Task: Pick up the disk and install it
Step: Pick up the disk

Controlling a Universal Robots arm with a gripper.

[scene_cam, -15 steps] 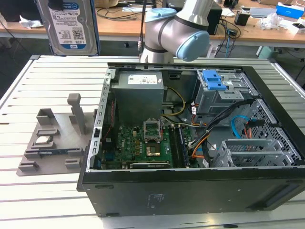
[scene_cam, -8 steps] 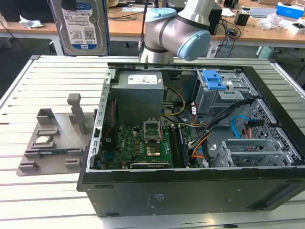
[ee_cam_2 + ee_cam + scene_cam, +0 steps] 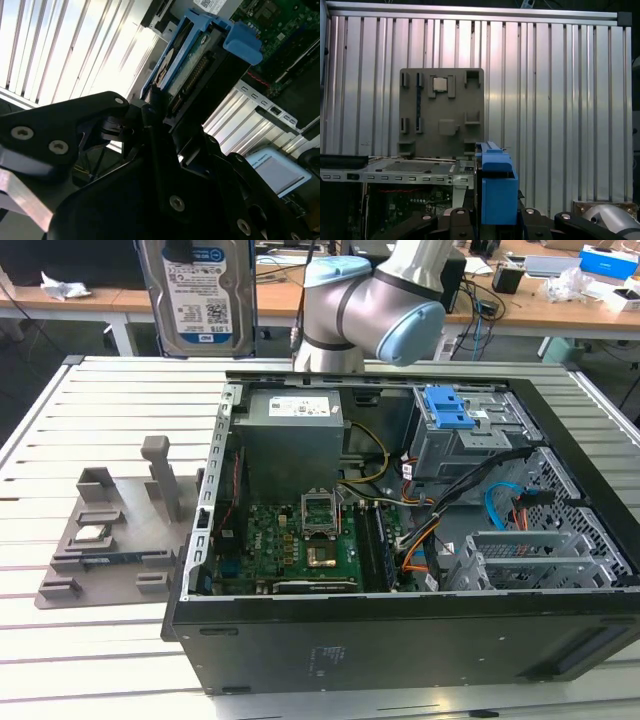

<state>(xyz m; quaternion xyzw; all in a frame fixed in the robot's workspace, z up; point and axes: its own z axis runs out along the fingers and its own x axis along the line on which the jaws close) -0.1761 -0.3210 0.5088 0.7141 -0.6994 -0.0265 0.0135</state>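
Disk (image 3: 197, 290) hung upright in the exterior view, high above the far edge of the table (image 3: 100, 410). Its label faced the camera, on the exterior view's left of the arm (image 3: 372, 302). The open case (image 3: 400, 640) lay on the table, with its cage (image 3: 460, 445) and blue latch (image 3: 447, 408) toward the exterior view's right. A grey fixture (image 3: 110, 540) sat just beside the case on the exterior view's left. A chip (image 3: 92, 533) rested on it, well apart from the disk.

In the second wrist view the gripper (image 3: 185, 100) was clenched on the disk (image 3: 192, 70), a black finger (image 3: 156, 107) against its blue frame. The green board (image 3: 280, 20) lay beyond.

In the first wrist view the disk (image 3: 497, 192) stood edge-on in the grasping gripper (image 3: 497, 220). The table (image 3: 560, 100), fixture (image 3: 442, 125) and chip (image 3: 439, 84) lay beyond it, and the case (image 3: 395, 172) was near.
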